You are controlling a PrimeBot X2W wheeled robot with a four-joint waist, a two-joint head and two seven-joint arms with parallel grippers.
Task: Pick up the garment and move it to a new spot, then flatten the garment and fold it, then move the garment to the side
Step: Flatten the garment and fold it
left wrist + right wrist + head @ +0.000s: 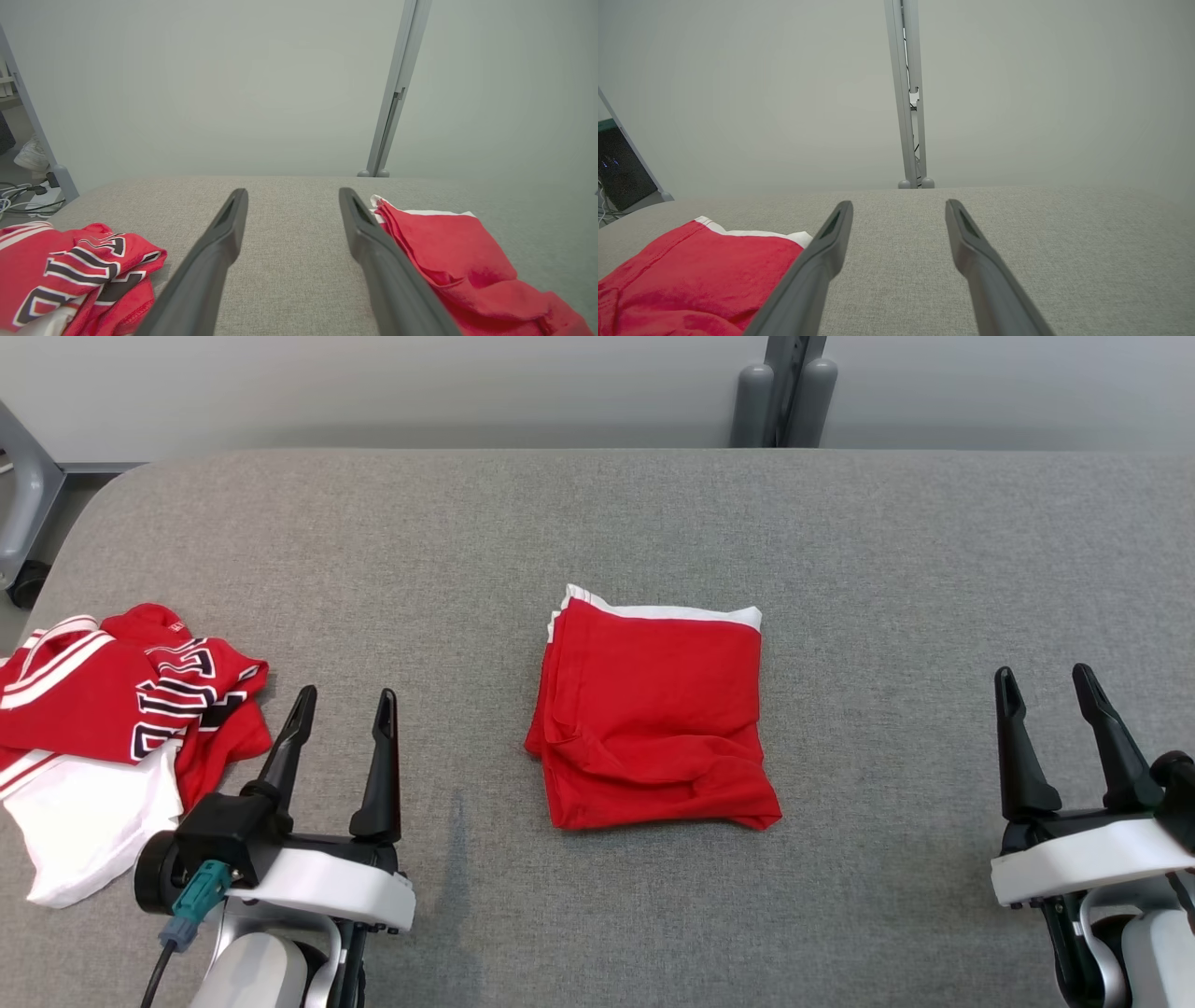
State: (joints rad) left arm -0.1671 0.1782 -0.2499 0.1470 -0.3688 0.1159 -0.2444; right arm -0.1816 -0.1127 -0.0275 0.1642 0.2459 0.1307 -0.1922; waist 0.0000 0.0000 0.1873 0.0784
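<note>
Garment, red with a white edge, lies folded mid-surface, between the left hand and the right hand, touching neither. Both hands stand spread and empty. Crumpled red-and-white clothing, perhaps two pieces, sits just beside the left hand.

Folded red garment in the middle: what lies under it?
The folded red garment lies on the grey table. A white edge peeks out at its far side; inner layers are covered.

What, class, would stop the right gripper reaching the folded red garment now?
Probably nothing, so yes: the right gripper is open, and only grey tabletop lies between it and the folded red garment.
</note>
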